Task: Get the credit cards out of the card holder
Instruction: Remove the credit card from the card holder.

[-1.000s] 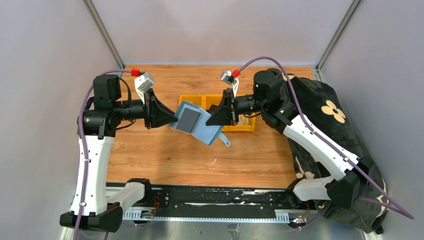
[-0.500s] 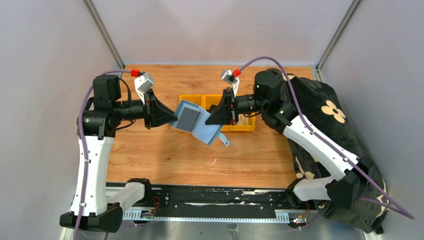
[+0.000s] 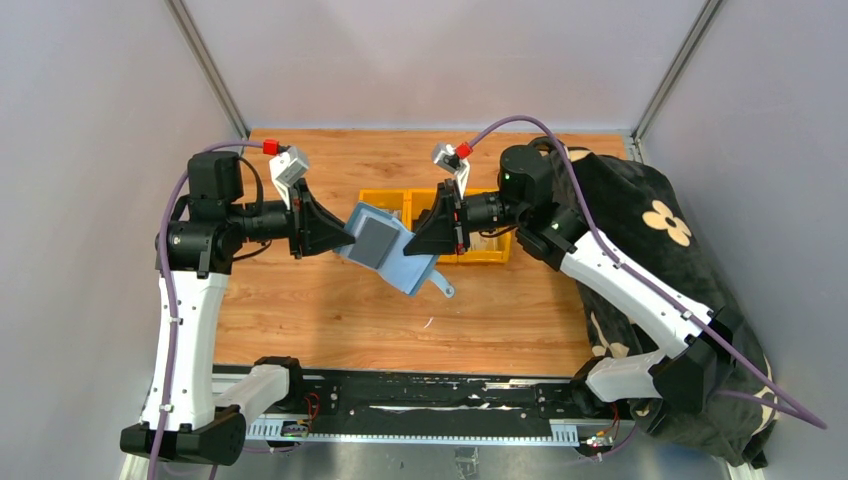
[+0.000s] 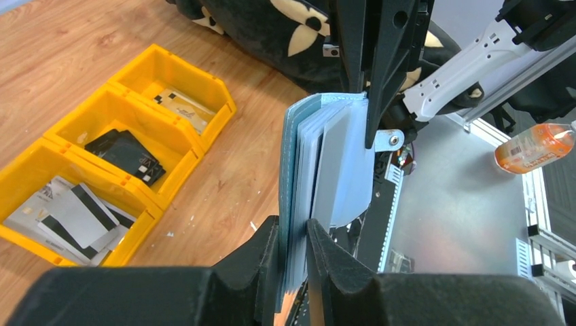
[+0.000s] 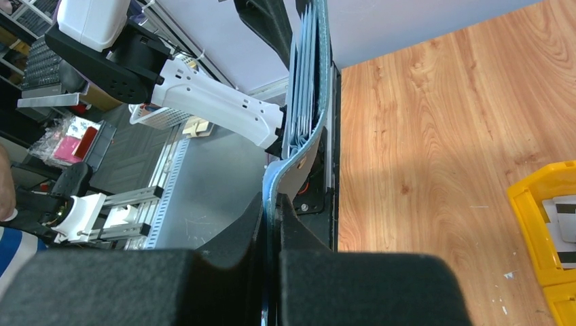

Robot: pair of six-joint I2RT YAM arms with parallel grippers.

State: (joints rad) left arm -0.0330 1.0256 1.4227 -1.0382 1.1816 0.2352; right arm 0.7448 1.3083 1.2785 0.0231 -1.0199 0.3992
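We cannot read print on the credit cards (image 4: pixel 78 217). The card holder (image 4: pixel 353 176) hides its near edge within the left gripper (image 4: pixel 292 238).

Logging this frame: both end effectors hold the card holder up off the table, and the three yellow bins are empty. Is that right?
Not quite. The left wrist view shows cards in all three bins. The rest holds: the left end effector and right end effector hold the card holder off the table.
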